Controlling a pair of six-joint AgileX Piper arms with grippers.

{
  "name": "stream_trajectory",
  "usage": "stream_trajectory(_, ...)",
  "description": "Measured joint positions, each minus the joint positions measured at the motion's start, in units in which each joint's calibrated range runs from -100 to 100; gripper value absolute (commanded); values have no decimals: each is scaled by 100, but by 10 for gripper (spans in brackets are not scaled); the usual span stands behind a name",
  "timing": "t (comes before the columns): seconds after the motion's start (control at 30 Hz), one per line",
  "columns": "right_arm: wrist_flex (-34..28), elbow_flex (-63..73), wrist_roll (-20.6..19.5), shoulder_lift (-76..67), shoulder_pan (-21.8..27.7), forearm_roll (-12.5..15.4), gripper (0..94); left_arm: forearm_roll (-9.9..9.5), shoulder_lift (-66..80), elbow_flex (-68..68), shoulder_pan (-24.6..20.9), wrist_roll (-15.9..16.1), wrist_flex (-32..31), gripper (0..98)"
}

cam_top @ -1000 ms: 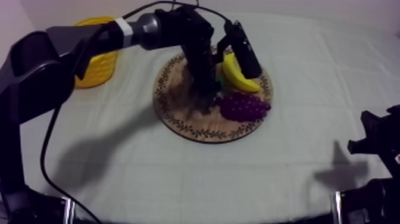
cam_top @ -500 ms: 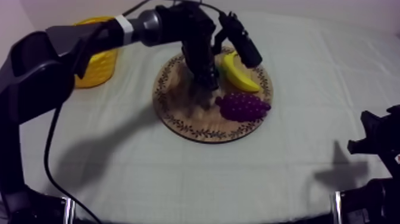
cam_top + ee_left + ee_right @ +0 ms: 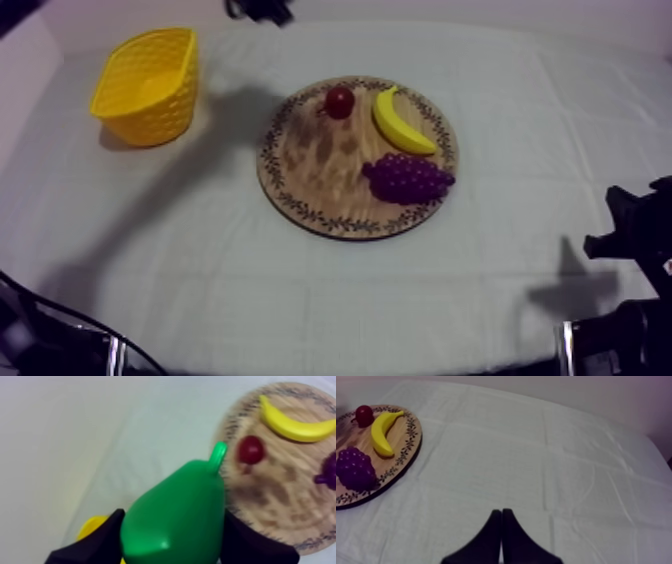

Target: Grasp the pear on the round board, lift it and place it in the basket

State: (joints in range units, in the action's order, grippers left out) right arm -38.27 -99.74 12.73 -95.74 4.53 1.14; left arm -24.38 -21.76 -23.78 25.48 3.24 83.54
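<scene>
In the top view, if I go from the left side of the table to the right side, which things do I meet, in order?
yellow basket → small red fruit → banana. The grapes span the same stretch as the banana, so I leave them out.

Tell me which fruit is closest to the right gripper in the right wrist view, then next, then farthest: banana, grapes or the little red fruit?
1. Bunch of grapes: on the side of the board nearest the right gripper.
2. Banana: just beyond the grapes, along the board's edge.
3. Small red fruit: at the board's far rim.
</scene>
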Motion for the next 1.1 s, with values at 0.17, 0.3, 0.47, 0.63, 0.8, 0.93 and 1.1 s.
stream_trajectory(0.17,0,0,0,0,0,0,3,51,550,257,-551,114,-240,572)
stream_trajectory(0.3,0,0,0,0,0,0,3,138,428,514,-1060,168,-558,575)
stream_trajectory(0.47,0,0,0,0,0,0,3,238,-39,936,-1536,97,-1154,579)
stream_trajectory(0.63,0,0,0,0,0,0,3,432,-656,1244,-1909,37,-1792,581)
stream_trajectory(0.8,0,0,0,0,0,0,3,531,-1197,1433,-2147,-7,-2115,600)
stream_trajectory(0.93,0,0,0,0,0,0,3,626,-1450,1648,-2244,-6,-2346,669)
stream_trajectory(1.1,8,0,0,0,0,0,3,867,-1516,1685,-2400,184,-2476,830)
